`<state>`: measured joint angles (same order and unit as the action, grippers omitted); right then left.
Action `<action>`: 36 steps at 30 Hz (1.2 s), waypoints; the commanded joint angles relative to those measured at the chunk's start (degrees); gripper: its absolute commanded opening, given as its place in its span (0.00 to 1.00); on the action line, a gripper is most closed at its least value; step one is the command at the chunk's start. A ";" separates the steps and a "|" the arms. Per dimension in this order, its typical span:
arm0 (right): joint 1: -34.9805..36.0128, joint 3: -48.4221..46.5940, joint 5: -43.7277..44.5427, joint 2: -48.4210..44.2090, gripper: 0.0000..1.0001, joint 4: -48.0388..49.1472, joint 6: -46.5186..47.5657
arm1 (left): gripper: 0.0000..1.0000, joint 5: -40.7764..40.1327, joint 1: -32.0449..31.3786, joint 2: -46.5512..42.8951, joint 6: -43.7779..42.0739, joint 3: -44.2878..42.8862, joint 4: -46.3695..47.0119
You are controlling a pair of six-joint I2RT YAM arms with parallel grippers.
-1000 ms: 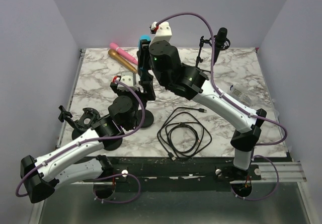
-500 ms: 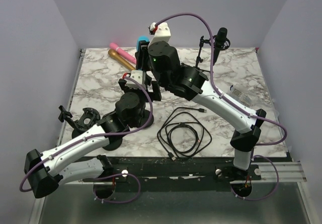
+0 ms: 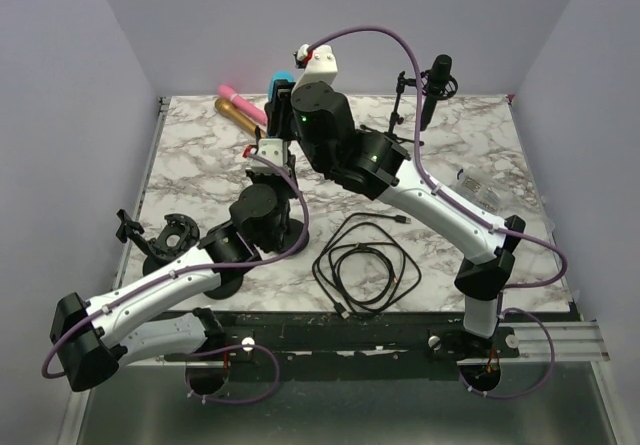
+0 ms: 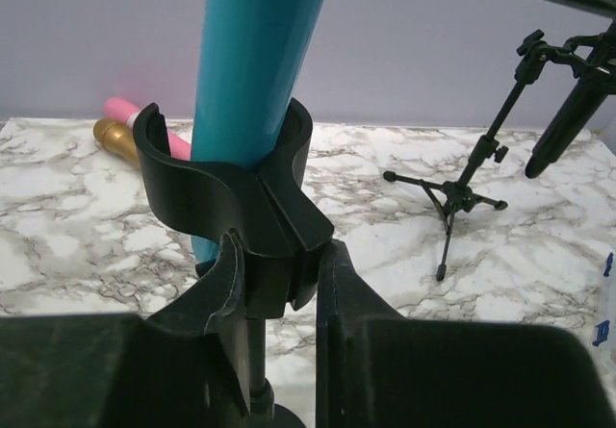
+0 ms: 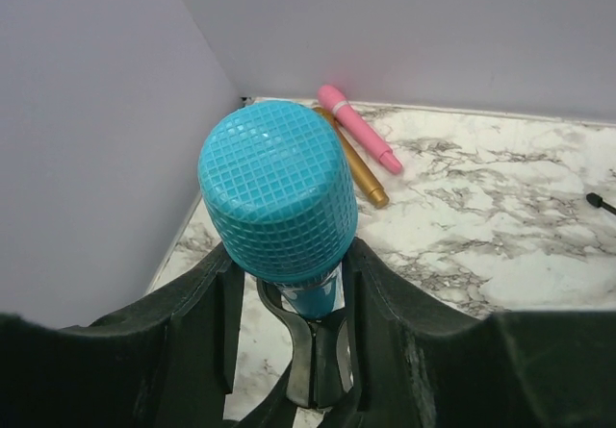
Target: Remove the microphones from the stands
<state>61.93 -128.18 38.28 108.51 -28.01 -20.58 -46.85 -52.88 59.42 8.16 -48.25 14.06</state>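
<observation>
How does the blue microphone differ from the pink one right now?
The blue microphone stands upright in the stand's clip; the pink microphone lies flat on the table. The right gripper grips the blue one; no gripper touches the pink one. Both are slim handheld microphones.

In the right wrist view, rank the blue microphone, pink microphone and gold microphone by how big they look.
1. blue microphone: largest by far, but nearest the camera.
2. pink microphone and gold microphone: alike; gold partly hidden, so unranked.
</observation>
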 commanded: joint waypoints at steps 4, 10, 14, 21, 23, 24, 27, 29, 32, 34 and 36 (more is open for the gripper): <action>0.77 -8.41 1.12 1.42 0.01 2.94 3.17 | 0.00 2.13 0.41 -7.45 2.99 6.02 -3.23; 0.77 -7.20 0.13 -3.35 0.01 9.88 6.12 | 0.00 7.29 0.39 -12.92 2.23 12.50 -1.63; 0.75 -4.56 3.44 -7.92 0.01 13.24 9.62 | 0.01 13.11 0.50 -13.72 1.03 12.85 -2.03; 0.75 21.20 10.92 -25.28 0.01 23.79 16.74 | 0.62 17.79 0.59 -11.52 6.77 5.13 -16.12; 0.75 30.60 12.44 -30.87 0.01 25.66 16.53 | 0.74 18.46 0.76 -12.18 9.27 4.19 -19.78; 0.76 35.08 12.93 -33.48 0.01 26.46 16.54 | 0.84 19.22 0.83 -12.68 9.92 3.79 -21.24; 0.73 44.07 14.03 -38.21 0.01 27.18 16.32 | 0.98 23.34 1.45 -14.58 11.34 1.34 -27.38; 0.68 48.08 13.92 -39.71 0.01 27.08 16.77 | 0.99 25.89 1.65 -15.64 11.44 -0.87 -31.31; 0.51 52.28 13.37 -39.56 0.01 27.11 17.49 | 0.99 27.96 1.82 -17.40 11.72 -3.66 -36.84; -0.35 53.99 12.27 -38.34 0.01 27.07 17.18 | 0.99 28.61 2.08 -18.72 12.29 -5.63 -40.86; -2.43 54.59 9.40 -35.92 0.01 26.36 15.90 | 0.98 28.66 2.26 -20.36 12.25 -8.11 -44.03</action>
<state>61.80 -75.31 50.06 69.63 -3.03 -4.14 -22.24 -51.09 42.48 18.76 -51.11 -19.79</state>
